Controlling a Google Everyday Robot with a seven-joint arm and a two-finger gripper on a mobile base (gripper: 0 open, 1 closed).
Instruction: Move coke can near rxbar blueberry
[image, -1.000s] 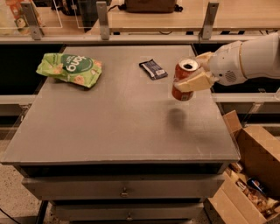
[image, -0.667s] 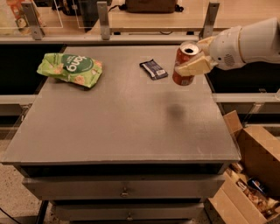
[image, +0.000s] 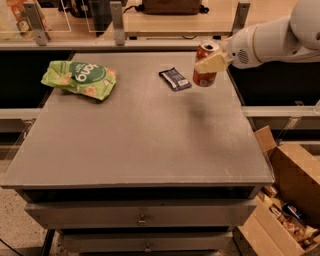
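The coke can (image: 203, 77) is red-orange with a silver top, upright, at the far right of the grey table (image: 140, 135). My gripper (image: 209, 62) reaches in from the right on a white arm and is shut on the can's upper part, one cream finger (image: 212, 62) across its front. The can's base is clear of the table. The rxbar blueberry (image: 175, 79) is a small dark navy bar with a white patch, lying flat just left of the can, a small gap between them.
A crinkled green chip bag (image: 80, 78) lies at the far left of the table. Open cardboard boxes (image: 287, 200) stand on the floor to the right. A shelf with rails runs along the back edge. Drawers sit under the tabletop.
My gripper has carried the coke can farther back and a little left, toward the rxbar blueberry. The bar and chip bag have not moved.
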